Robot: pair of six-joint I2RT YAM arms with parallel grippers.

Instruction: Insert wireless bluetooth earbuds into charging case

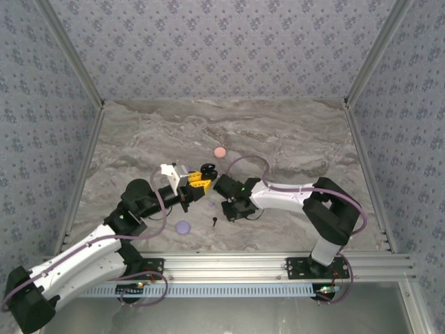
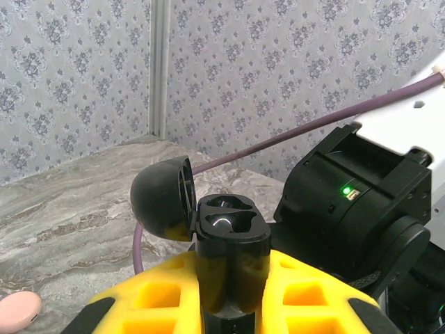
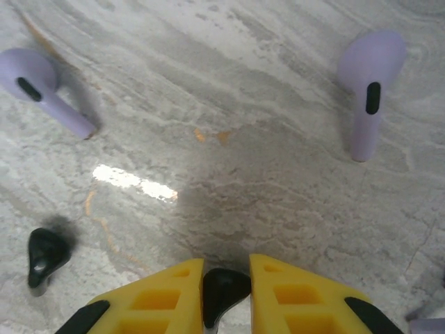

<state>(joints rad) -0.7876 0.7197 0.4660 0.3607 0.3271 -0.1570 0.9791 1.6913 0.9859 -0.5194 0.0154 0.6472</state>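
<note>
Right claw (image 3: 227,275) pinches a black earbud (image 3: 222,289) lengthwise; left claw (image 2: 229,268) clamps the open case (image 2: 226,223) upright.

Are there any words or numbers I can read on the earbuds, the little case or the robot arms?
None can be read.
The open black case, lavender earbuds, black earbud and pink case show no lettering.
The only sign is a green light on the right arm, without text.

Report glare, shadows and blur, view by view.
Right wrist: white glare patch on the table, soft shadow ahead of the right gripper. Left wrist: highlights inside the open black case; pink case at the corner soft. Top external: even light, no harsh shadows.
</note>
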